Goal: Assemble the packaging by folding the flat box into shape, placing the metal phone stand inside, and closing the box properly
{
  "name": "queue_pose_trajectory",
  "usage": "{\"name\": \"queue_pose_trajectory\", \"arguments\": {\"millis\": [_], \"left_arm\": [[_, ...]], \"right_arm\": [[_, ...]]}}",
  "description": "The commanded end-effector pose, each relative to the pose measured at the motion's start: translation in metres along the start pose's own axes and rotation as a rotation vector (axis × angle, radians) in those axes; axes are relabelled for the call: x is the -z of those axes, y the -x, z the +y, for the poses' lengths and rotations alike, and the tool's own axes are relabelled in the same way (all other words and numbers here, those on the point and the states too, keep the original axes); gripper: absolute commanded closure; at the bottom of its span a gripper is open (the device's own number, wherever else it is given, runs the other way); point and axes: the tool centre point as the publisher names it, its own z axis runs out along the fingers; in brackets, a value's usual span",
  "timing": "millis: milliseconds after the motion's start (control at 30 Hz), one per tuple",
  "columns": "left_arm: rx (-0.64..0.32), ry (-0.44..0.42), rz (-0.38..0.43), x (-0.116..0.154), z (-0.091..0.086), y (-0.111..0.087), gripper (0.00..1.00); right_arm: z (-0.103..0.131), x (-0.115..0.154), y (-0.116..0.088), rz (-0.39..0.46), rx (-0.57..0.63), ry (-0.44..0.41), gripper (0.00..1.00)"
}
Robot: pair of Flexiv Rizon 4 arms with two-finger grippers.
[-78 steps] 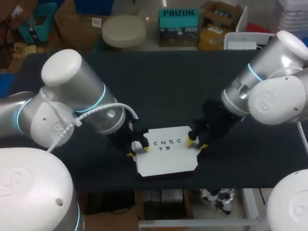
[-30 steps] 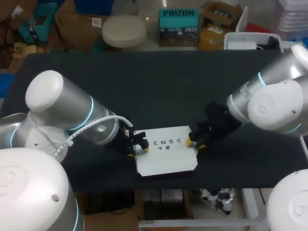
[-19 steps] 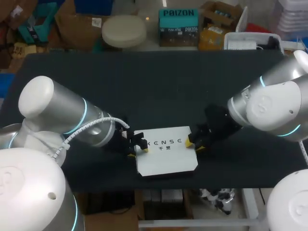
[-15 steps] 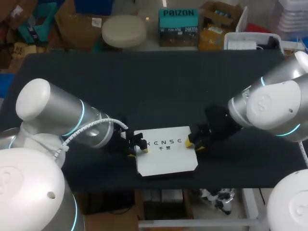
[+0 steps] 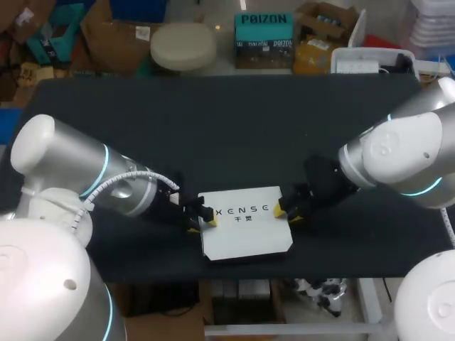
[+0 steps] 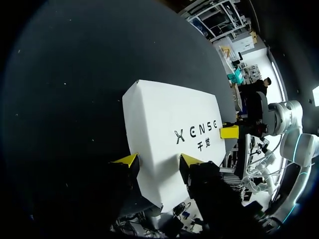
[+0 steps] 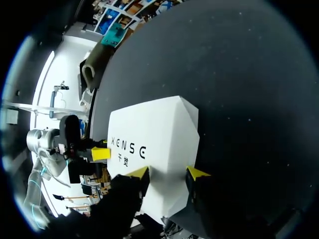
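Print on table: 1 location. White box (image 5: 245, 226), top face: 1 row of dark, widely spaced caps, set toward the far edge. 2 smaller dark characters sit directly below, centred under the row. Marking shows in head, L wrist and R wrist views. Box side walls: print not discernible.

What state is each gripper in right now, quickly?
Left gripper: open, fingers straddling the white box's edge.
Right gripper: open, straddling the box's opposite edge.
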Motion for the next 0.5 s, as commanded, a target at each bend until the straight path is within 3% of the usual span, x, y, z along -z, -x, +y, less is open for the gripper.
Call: {"name": "queue_pose_trajectory", "arguments": {"millis": [33,500], "left_arm": [[-0.013,0.012,0.041,-0.0012,0.0012,0.0036,0.46],[-0.017,0.036,0.087,-0.0026,0.0008,0.0076,0.50]], "right_arm": [[0.0015,-0.0033,0.0010,0.009,-0.002,-0.010,0.51],[0.0003,-0.0022,0.0004,0.010,-0.006,-0.012,0.51]]}}
